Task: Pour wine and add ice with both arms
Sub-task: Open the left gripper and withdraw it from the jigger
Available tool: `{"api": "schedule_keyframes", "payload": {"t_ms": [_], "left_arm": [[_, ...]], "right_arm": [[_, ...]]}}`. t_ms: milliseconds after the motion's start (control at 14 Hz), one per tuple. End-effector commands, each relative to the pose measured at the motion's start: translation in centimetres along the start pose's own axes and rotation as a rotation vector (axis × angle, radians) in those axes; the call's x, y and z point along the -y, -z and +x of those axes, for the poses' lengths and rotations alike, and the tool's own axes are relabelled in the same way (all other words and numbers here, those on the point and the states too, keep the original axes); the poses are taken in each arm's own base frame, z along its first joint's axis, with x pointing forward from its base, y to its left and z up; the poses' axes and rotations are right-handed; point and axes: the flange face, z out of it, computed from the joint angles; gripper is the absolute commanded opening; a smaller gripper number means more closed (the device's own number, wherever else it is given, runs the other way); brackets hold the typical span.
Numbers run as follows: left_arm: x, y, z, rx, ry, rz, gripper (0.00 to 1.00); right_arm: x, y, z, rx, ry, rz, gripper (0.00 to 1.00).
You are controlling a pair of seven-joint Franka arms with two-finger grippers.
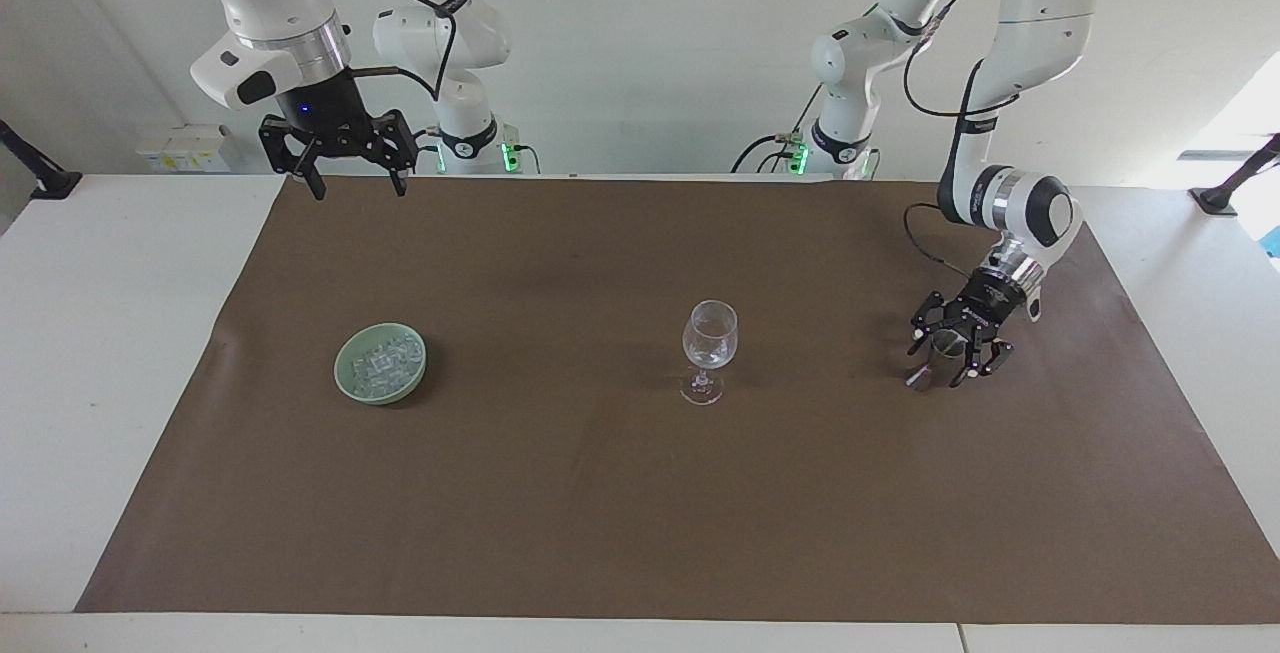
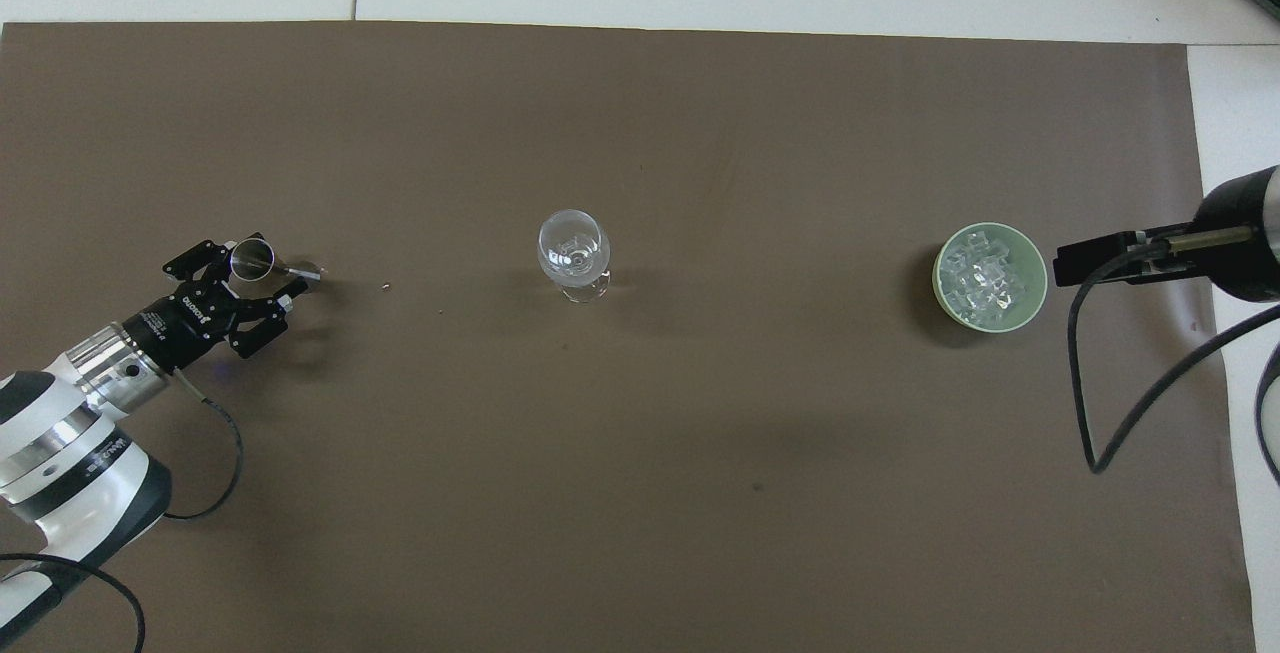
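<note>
A clear stemmed wine glass (image 1: 709,338) (image 2: 573,248) stands upright mid-mat, and its bowl looks clear. No wine shows anywhere in view. The ice (image 1: 381,360) (image 2: 988,273) is heaped in a pale green bowl (image 1: 349,383) (image 2: 1038,285) toward the right arm's end. A small metal jigger (image 1: 940,343) (image 2: 250,257) rests on the mat toward the left arm's end. My left gripper (image 1: 945,358) (image 2: 272,271) is low over the mat, open, with a finger on either side of the jigger. The right gripper (image 1: 350,188) hangs open, high over the mat's end by the ice bowl, and waits.
A brown mat (image 1: 600,513) (image 2: 640,493) covers most of the white table (image 1: 110,333). A black cable (image 2: 1085,413) loops down from the right arm near the ice bowl. Dark mounts sit at both table ends (image 1: 40,178).
</note>
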Motion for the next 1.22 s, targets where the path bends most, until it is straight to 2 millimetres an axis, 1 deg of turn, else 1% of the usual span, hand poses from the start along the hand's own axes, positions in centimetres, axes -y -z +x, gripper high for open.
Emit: {"api": "schedule_keyframes", "payload": {"t_ms": [0,215,358,429,572,787,930,1145], "left_arm": [[-0.5,0.4,-0.4,0.014,-0.033,0.018,1.0],[-1.3,0.3,-1.8,-0.023,-0.097,0.047,1.0],[-1.5,0.4,-2.0,-0.035,-0.117,0.059,1.0],[-1.8,0.6,-2.5,-0.064,-0.162,0.09,1.0],[-2.0,1.0,-2.7,-0.092,-0.198,0.114,1.0],[-2.5,1.9,-4.8,-0.163,-0.32,0.169,1.0],[-3.2,2.7,-6.1,-0.231,-0.418,0.221,1.0],[-3.8,3.4,-8.6,-0.313,-0.556,0.284,1.0]], "right_arm": [[0.0,0.2,-0.5,0.007,0.018,0.022,1.0],[0.0,0.2,-0.5,0.007,0.018,0.022,1.0],[0.0,0.2,-0.5,0.007,0.018,0.022,1.0],[-0.1,0.2,-0.5,0.007,0.017,0.022,1.0],[-0.1,0.2,-0.5,0.007,0.016,0.022,1.0],[-0.1,0.2,-0.5,0.007,0.015,0.022,1.0],[0.0,0.2,-0.5,0.007,0.016,0.022,1.0],[-0.1,0.2,-0.5,0.007,0.015,0.022,1.0]]}}
